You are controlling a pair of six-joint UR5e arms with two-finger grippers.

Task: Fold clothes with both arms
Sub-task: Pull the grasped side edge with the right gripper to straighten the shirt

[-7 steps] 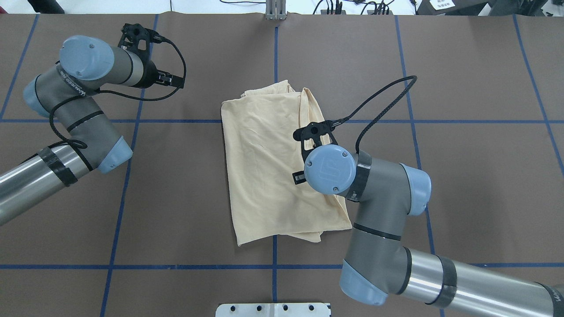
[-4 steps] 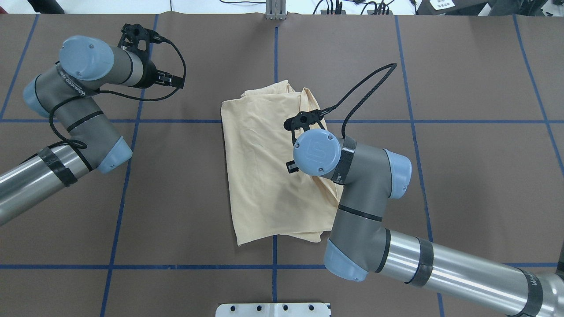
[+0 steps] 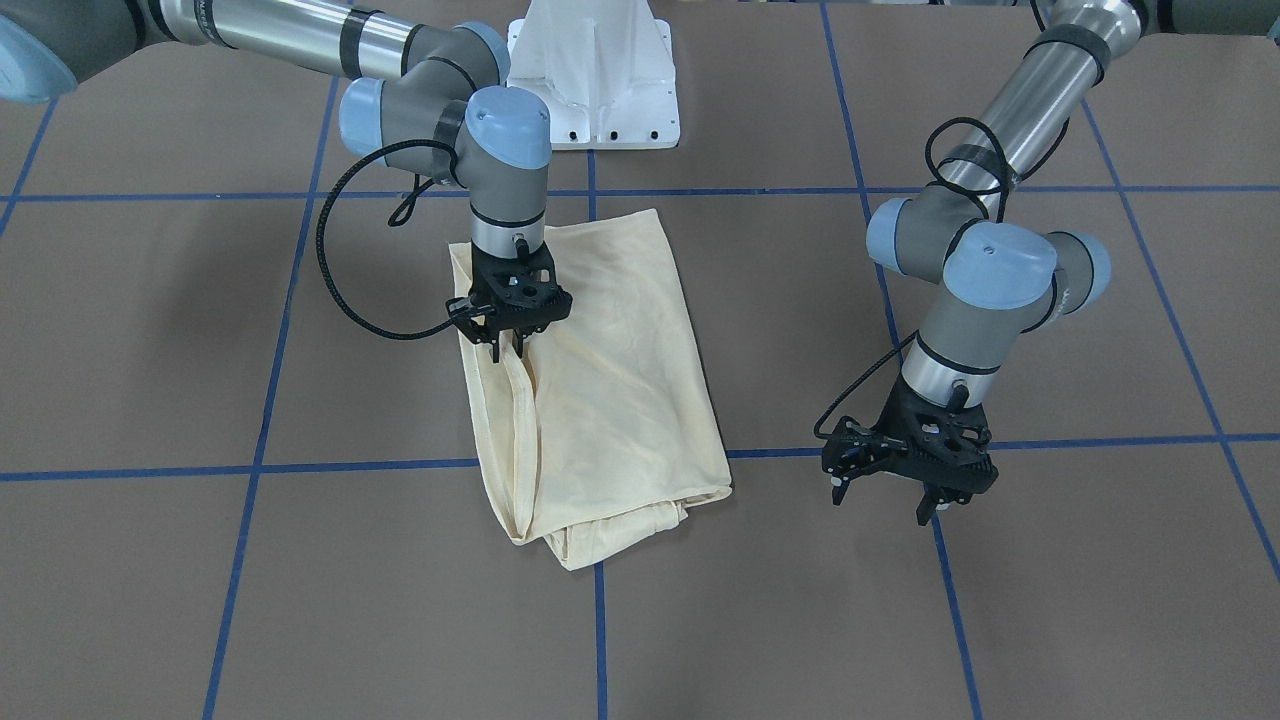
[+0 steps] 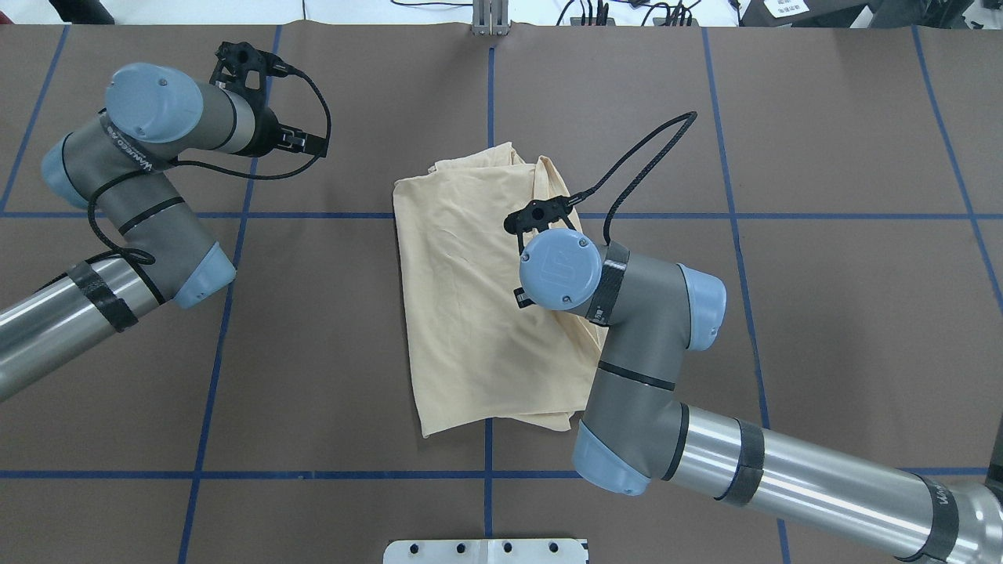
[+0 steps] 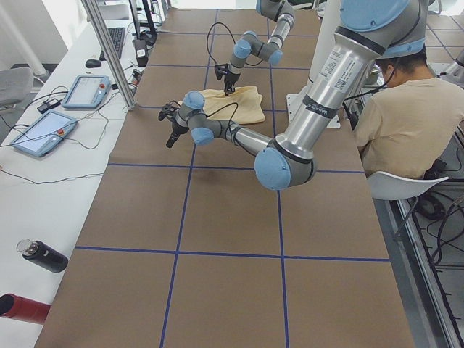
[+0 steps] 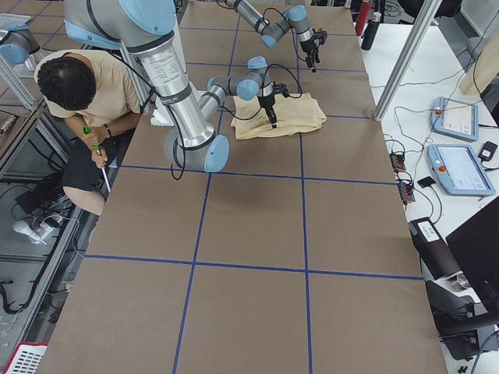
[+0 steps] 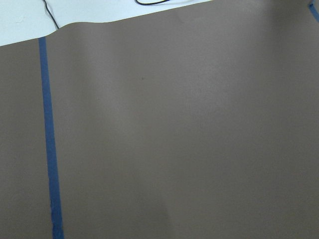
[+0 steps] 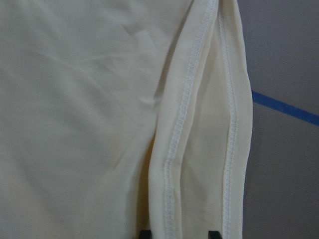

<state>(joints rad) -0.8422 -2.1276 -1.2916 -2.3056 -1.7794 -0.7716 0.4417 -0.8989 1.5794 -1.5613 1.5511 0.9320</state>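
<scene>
Clothes [image 4: 470,313] lie half-folded on the worktop [image 4: 823,329], right hand [image 3: 507,352] narrowly parted astride their 3 o'clock hem [image 8: 199,124], likely to pinch it; left hand [image 3: 878,505] hangs wide at 10 o'clock.

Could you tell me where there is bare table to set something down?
Bare mat lies between the shirt and the left claw, and in the far squares past the right arm. It is crowded at the shirt's right-hand edge, where the right claw is poised.
</scene>
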